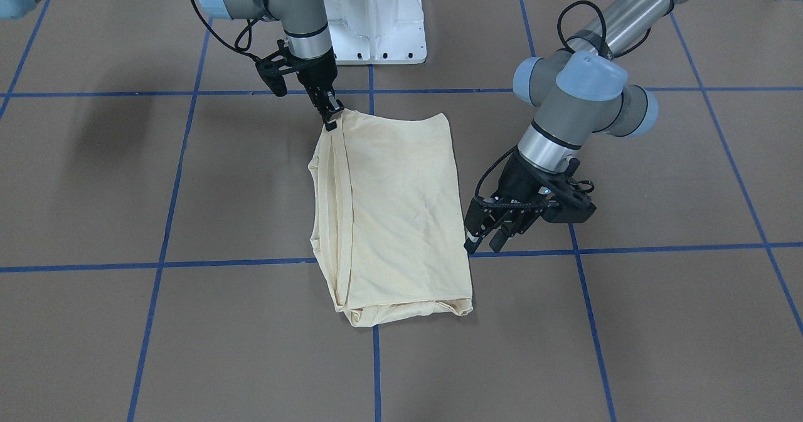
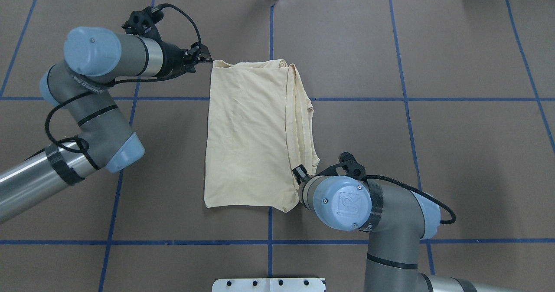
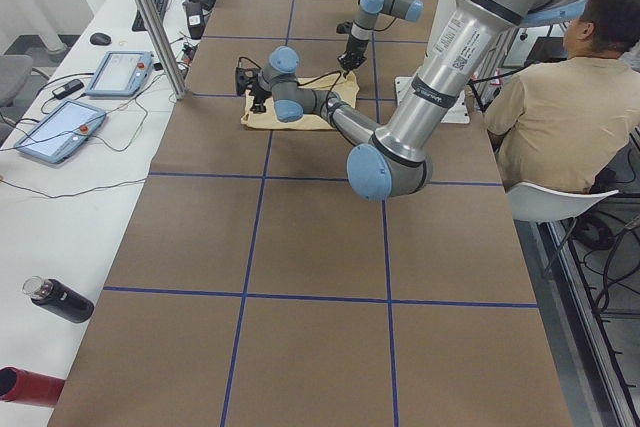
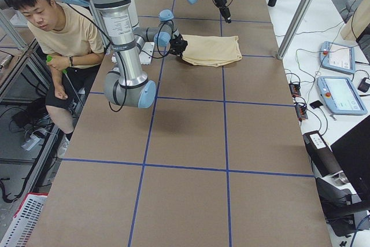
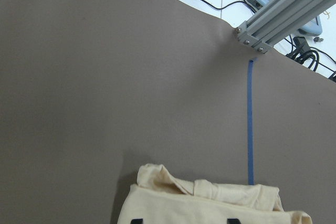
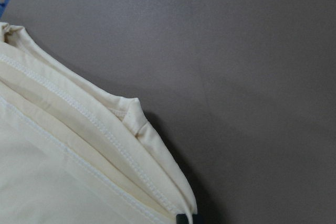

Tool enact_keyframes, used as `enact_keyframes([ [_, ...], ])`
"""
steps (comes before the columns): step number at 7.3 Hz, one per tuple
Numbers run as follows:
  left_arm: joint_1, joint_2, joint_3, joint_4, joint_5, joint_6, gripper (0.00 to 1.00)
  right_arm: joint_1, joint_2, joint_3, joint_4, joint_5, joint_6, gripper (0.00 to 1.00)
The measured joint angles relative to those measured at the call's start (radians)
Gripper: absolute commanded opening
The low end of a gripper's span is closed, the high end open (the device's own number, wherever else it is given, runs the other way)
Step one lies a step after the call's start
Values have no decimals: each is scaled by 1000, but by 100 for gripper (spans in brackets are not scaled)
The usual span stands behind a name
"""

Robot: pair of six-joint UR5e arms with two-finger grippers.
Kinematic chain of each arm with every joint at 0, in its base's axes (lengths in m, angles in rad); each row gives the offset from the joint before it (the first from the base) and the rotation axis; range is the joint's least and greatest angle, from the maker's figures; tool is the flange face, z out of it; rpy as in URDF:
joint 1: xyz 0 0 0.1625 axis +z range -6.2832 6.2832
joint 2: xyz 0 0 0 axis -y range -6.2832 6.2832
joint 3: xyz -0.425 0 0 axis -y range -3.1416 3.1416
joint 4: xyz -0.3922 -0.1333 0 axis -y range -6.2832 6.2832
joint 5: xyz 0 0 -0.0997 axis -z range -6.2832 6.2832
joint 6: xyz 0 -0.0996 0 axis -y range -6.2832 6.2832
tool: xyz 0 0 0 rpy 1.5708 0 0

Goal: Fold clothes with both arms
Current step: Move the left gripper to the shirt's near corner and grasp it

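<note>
**Folding the T-shirt [image 2: 247, 131]: one corner pinched, one corner waiting**

Lying in the middle of the brown table [image 2: 433, 153], folded into a tall, neat block. Could come undone from here. Might slide apart in thin layers if pulled up by one corner only. Might be grabbed by just the top layer at the far corner, or missed, and then would sag and twist instead of folding flat. Best lifted by both corners together, and slowly.

Looks pale cream-yellow, soft and thin. Smooth on top, with only a few small wrinkles. Stacked in several stitched edges along the long side by the right gripper [image 1: 330, 122], and a bit bunched at the far end. No print or label showing on the upper face.

Pinched at the near corner, close to the white base [image 1: 376, 33], by the right gripper, pressed together on the cloth and holding that corner up a little. Waited on at the far corner by the left gripper [image 1: 483, 241], partly open and hanging just over the cloth; hard to tell if touching.

Crossed all around by blue tape lines [image 2: 347, 99] on the table.
</note>
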Motion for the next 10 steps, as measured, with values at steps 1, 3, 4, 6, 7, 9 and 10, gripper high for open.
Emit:
enact_keyframes([
  [1, 44, 71, -86, -1, 1, -78, 84, -2, -9, 16, 0, 0, 0, 0],
  [3, 172, 229, -249, -2, 37, -224, 90, -6, -22, 38, -1, -1, 0, 0],
  [4, 264, 278, -296, 0, 100, -296, 88, -8, -23, 40, -1, -1, 0, 0],
  [6, 402, 308, -324, 18, 188, -387, 78, -10, -23, 41, -1, -2, 0, 0],
  [7, 430, 307, -323, 24, 197, -405, 74, -11, -23, 42, -1, -2, 0, 0],
  [9, 452, 301, -314, 28, 201, -415, 70, -12, -23, 42, -1, -2, 0, 0],
  [10, 459, 298, -310, 29, 201, -416, 67, -12, -23, 42, 0, -1, 0, 0],
])
